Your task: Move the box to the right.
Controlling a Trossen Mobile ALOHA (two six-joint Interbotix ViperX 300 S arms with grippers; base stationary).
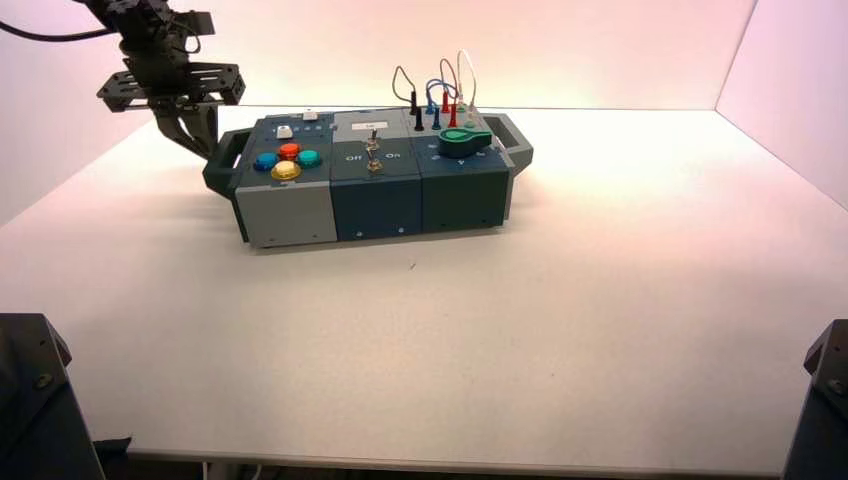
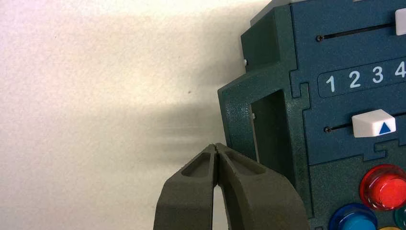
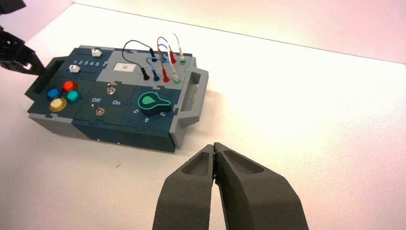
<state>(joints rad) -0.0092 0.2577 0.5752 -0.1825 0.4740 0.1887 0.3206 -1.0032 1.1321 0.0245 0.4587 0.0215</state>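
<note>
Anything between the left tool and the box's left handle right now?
Nothing: in the left wrist view only bare white table separates the shut left tool from the left handle of the box.

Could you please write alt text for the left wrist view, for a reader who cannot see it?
The left gripper, fingers shut, sits just beside the box's dark teal end handle on a white table. The box's top shows two white sliders, one with a blue triangle, numbers 1 to 4 between them, and a red button and blue button.
</note>
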